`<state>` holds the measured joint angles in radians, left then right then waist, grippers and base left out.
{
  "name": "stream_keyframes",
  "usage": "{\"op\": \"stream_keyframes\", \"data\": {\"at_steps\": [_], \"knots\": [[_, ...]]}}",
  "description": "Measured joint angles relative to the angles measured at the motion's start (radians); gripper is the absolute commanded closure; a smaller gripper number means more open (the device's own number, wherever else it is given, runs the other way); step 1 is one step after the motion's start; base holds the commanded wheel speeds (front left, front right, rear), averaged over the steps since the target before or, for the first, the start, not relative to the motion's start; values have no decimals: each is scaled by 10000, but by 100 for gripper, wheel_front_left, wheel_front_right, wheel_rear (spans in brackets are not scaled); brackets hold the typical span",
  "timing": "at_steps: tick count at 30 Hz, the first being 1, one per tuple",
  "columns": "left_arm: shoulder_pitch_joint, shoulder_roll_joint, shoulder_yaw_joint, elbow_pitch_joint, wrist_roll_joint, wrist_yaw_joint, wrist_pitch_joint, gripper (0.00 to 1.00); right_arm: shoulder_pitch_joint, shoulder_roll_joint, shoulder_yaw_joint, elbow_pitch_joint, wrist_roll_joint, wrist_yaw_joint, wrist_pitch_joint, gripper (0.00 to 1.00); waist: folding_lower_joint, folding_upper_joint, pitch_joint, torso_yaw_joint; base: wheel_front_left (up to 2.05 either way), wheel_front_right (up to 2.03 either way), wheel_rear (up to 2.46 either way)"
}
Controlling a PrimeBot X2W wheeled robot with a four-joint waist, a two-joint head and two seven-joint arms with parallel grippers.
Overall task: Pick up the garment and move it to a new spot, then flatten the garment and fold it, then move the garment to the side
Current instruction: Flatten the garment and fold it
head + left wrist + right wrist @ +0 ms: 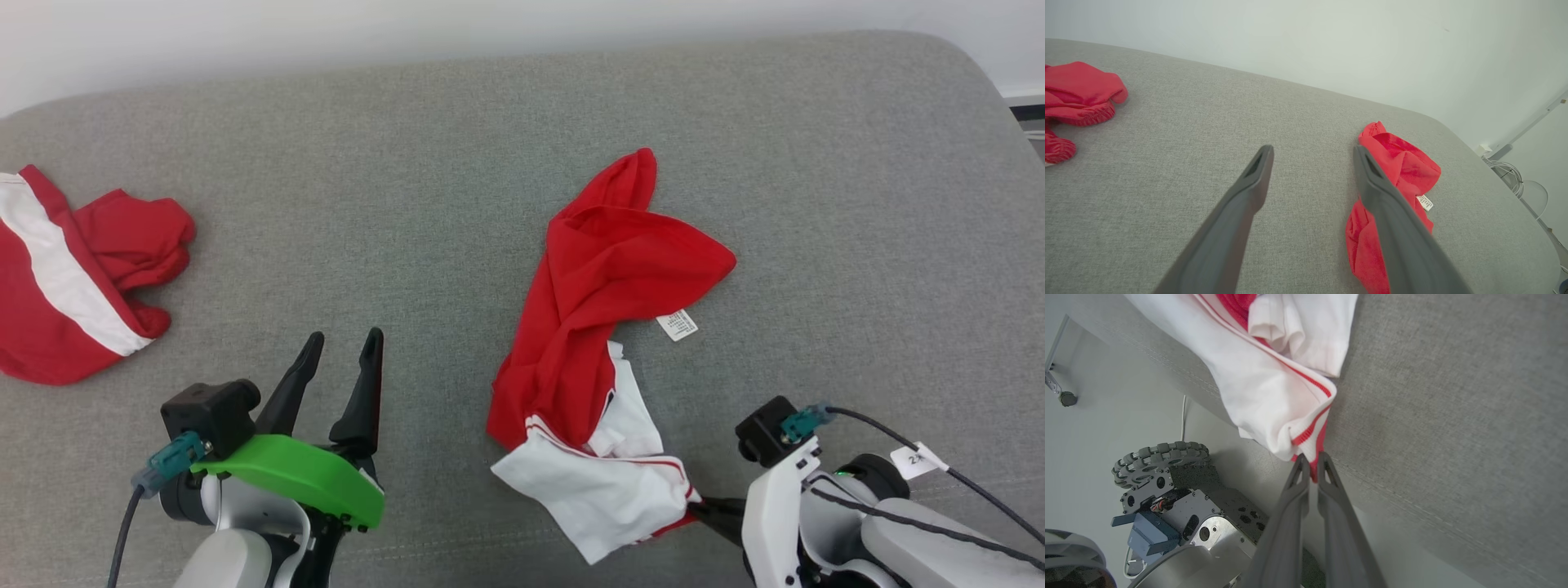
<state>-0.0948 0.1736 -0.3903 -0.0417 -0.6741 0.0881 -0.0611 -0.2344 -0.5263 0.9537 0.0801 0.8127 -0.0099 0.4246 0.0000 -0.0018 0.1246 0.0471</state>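
Gripping the near corner of the garment (1265, 388): right claw (1310, 457) pinched shut on the red-and-white ribbed hem, right at the front edge of the grey padded top (457, 163). The bite is thin, with only the hem tip between the fingers. The robot's wheel (1161, 457) shows beyond that edge.

Left claw (344, 336) is open wide and empty, over bare padding, well apart from the garment.

The garment lies crumpled, right of centre. Its white part is near and bunched. Its red part is twisted and runs away from the robot. A small white label (677, 325) pokes out on the right side.

Judgement: the step in hand is the pick-up and move.
- Lift slowly and straight up first, so the thin pinch does not slip.
- Raise until the far red end clears the padding before carrying; otherwise it likely drags and twists further.
- Choose a bare patch with room all round for flattening.
- The left claw could take a second corner once the cloth hangs free.

Far left: a second red garment with a white stripe (57, 278). Keep clear of it. Beyond is a pale wall (408, 33).
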Motion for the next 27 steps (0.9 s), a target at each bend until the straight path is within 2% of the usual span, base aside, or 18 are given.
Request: {"op": "stream_keyframes", "data": {"at_steps": [10,19,24,27], "knots": [[-32,-13,4,-4,0,0,0,0,23,-1083,-1043,481,268,-706,-15,100,0,0,57,-93,0,0,0],[-34,-12,25,4,0,2,-2,0,234,-1708,-2046,991,479,-980,-487,100,0,0,82,-199,0,0,0],[-35,-6,35,-12,23,2,0,0,178,-2061,-2293,1300,59,-1062,-807,100,0,0,113,-396,0,0,0],[-68,2,-17,-17,40,2,86,0,149,-1971,-2477,1312,-23,-1062,-999,100,0,0,152,-526,0,0,0]]}}
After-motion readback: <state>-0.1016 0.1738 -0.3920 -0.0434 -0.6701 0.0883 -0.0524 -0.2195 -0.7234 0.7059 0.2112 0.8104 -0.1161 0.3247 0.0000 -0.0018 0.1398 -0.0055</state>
